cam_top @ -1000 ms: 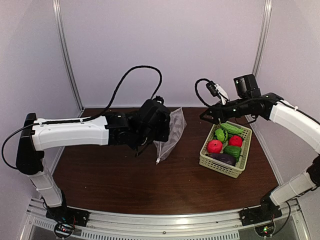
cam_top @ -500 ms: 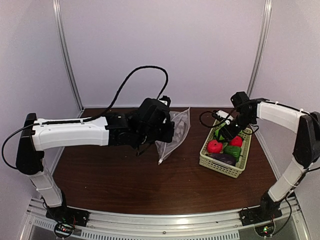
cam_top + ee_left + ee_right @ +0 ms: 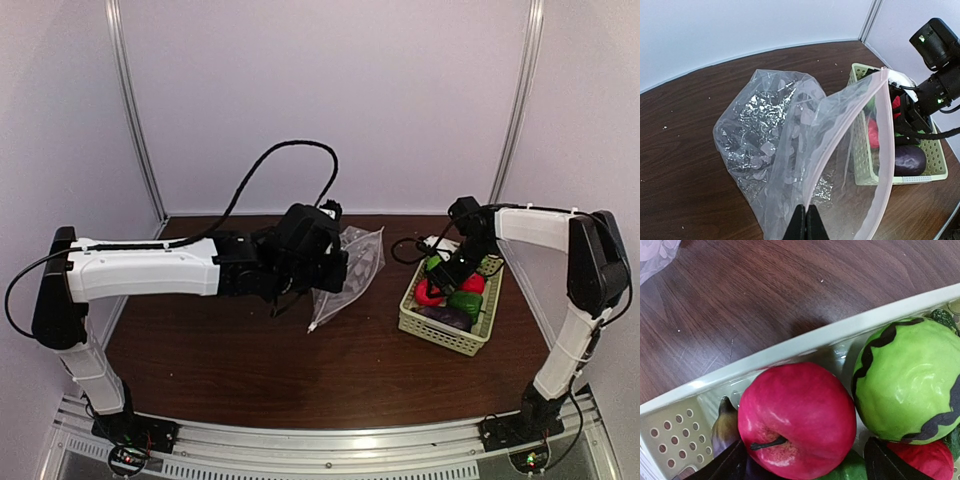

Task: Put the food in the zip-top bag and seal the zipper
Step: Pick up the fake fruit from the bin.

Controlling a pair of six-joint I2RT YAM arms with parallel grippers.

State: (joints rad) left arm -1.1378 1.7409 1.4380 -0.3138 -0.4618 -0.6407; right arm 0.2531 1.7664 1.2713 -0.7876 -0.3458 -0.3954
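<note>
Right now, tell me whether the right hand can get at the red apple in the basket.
Probably yes: the right hand hangs open right over the red apple, a finger on each side, with nothing covering it.

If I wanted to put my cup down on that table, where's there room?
The widest bare wood is the near strip of the table, in front of the zip-top bag and basket. A narrower gap lies between bag and basket. Crowded: the basket, full of food, with the right gripper over it; the left gripper holds the bag.
</note>
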